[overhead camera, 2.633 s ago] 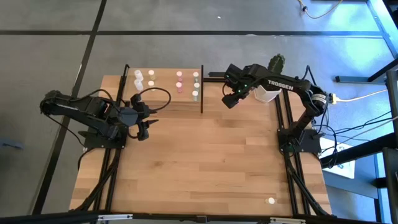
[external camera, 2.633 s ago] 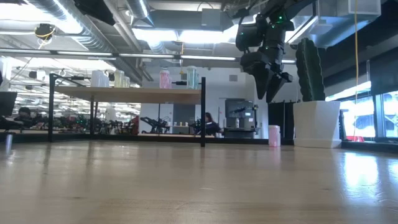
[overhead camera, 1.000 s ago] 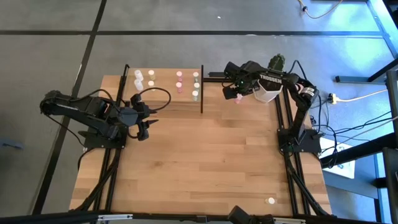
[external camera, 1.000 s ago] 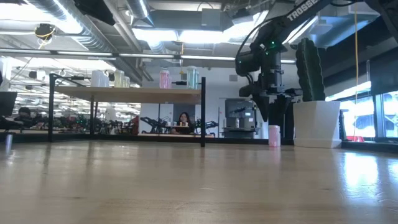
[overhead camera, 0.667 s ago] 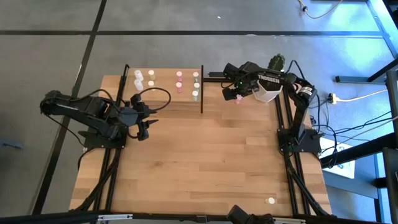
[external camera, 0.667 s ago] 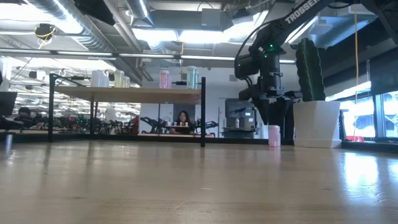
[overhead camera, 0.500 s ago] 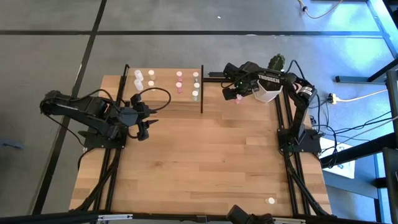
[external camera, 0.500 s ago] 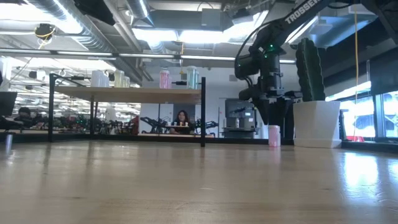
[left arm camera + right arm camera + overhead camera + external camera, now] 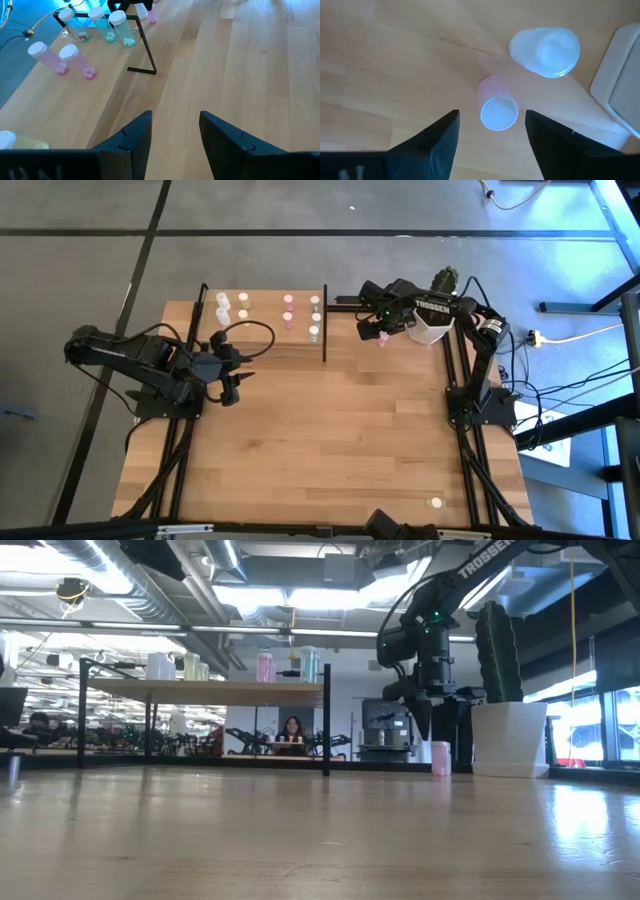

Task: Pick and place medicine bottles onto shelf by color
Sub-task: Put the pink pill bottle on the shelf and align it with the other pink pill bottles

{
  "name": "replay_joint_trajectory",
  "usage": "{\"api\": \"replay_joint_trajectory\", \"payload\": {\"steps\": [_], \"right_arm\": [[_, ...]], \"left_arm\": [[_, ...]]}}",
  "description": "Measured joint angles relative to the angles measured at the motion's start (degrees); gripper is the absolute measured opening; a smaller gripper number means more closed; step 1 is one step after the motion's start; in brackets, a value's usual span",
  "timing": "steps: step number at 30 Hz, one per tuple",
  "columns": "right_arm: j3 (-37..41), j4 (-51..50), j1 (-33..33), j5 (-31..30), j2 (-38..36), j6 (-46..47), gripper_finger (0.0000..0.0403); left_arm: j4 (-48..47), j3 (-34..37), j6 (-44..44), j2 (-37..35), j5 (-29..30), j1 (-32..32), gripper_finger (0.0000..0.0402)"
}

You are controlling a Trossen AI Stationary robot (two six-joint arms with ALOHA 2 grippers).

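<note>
right gripper (image 9: pixel 487 125): jaws being held wide, nothing gripped, poised directly over a pink bottle (image 9: pixel 495 104) standing on the table (image 9: pixel 340 430) beside the cactus pot (image 9: pixel 432 328)
left gripper (image 9: pixel 175 130): being held partly open and empty, near the shelf (image 9: pixel 265 320)
shelf bottles (image 9: pixel 288 311): being kept upright in rows on the shelf
stray bottle (image 9: pixel 435 503): standing near the table's front edge

A yellow bottle (image 9: pixel 20 143) is cut off by the left wrist view's edge. The white pot (image 9: pixel 620 85) is cut off in the right wrist view.
</note>
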State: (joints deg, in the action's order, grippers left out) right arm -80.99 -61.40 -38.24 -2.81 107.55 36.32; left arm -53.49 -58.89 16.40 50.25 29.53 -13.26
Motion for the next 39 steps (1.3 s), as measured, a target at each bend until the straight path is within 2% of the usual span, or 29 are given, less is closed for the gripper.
{"api": "replay_joint_trajectory", "payload": {"steps": [9,17,25,31,39], "right_arm": [[0.10,0.04,0.00,0.78,0.00,0.95,0.0229],[5.66,3.29,0.00,0.95,0.00,-0.55,0.0229],[6.25,9.43,0.00,0.95,0.00,-2.01,0.0229],[6.25,9.17,0.00,0.63,0.00,-2.08,0.0229],[6.25,8.80,0.02,-1.22,0.00,-2.21,0.0189]], "left_arm": [[-0.01,0.00,0.00,0.01,-0.01,0.00,0.0157],[-0.01,0.00,0.01,0.01,-0.01,0.00,0.0157],[0.04,0.00,0.07,0.00,-0.01,0.00,0.0157],[0.17,0.00,0.16,0.01,-0.01,0.00,0.0157],[0.18,0.00,0.18,0.01,-0.01,0.00,0.0157]]}}
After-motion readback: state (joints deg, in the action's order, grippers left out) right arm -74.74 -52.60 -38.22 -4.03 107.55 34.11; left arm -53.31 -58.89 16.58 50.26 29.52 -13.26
